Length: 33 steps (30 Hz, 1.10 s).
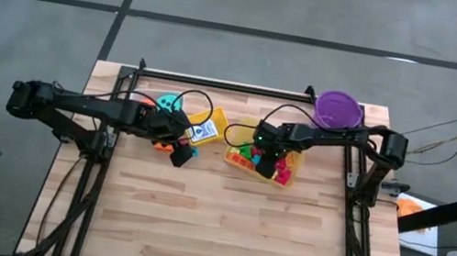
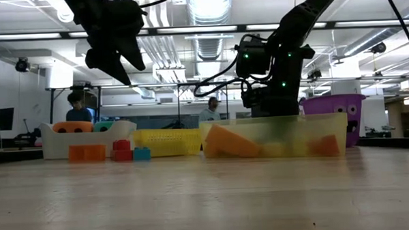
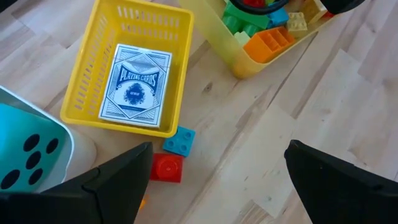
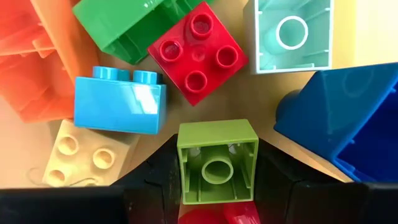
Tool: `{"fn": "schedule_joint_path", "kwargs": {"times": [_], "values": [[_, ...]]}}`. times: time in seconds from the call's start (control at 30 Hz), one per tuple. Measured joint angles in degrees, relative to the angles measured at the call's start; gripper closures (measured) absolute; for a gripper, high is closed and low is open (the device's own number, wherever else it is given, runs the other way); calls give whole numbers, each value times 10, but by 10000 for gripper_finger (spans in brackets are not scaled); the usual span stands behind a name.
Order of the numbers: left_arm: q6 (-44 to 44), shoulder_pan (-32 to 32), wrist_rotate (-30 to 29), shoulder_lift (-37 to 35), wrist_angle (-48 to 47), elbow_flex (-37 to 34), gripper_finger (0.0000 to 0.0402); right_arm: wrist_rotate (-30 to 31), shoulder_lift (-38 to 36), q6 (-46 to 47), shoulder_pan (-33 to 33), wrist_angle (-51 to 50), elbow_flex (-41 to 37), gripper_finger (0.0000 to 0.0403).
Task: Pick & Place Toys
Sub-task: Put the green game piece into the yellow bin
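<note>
Right gripper [image 4: 217, 186] clamped a light-green brick [image 4: 217, 163] by its flat sides: hollow, rigid, light, probably slick. Left gripper [image 3: 217, 180] hung open, empty.

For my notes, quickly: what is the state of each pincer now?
Left pincer: open, empty, above the table.
Right pincer: closed on a green brick in the clear bin.

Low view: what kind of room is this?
Probably a lab or workshop: long ceiling lights, people at desks behind, and a wooden table with toy bins under robot arms.
</note>
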Motion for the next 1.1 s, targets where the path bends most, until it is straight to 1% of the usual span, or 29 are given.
{"fn": "schedule_joint_path", "kwargs": {"times": [0.03, 0.2, 0.27, 0.9, 1.03, 1.1], "values": [[0, 0, 0, 0, 0, 0, 38, 0, 0, 0, 0, 0, 0, 268], [0, 0, 0, 0, 0, 0, 38, 0, 0, 0, 0, -1, 0, 232], [0, 0, 0, 0, 0, 0, 38, 0, 0, 0, 0, -1, 0, 227], [-2, 0, 3, 0, -6, 0, 39, -5, -1, 16, 0, -13, 3, 218], [-11, 0, 4, 2, -27, 0, 39, -30, -8, 25, 1, -22, 3, 218], [-20, 0, 4, 5, -41, 0, 39, -31, -21, 35, 7, -22, 3, 218]]}}
